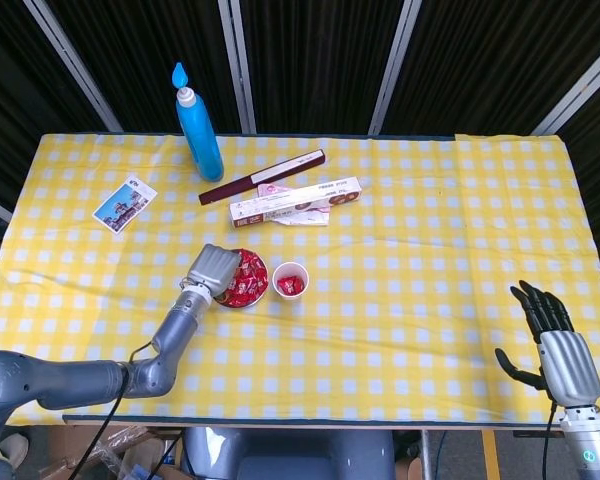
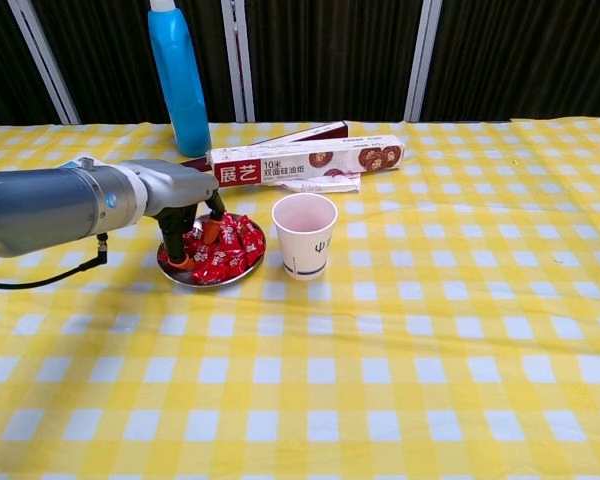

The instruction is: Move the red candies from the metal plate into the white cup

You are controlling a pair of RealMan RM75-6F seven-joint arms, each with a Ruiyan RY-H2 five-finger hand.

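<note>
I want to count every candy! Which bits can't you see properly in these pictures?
- Candies under the left hand: it covers part of the metal plate in both views.
- Inside the white cup: hidden by its wall in the chest view.
- Right hand: outside the chest view.
- Blue bottle: top cut off in the chest view.

Shiny metal plate (image 2: 170, 270), glossy-wrapped red candies (image 2: 225, 250)

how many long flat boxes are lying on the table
2: a dark maroon slim box behind, and a white printed foil-wrap box just in front of it, both beyond the metal plate.
</note>
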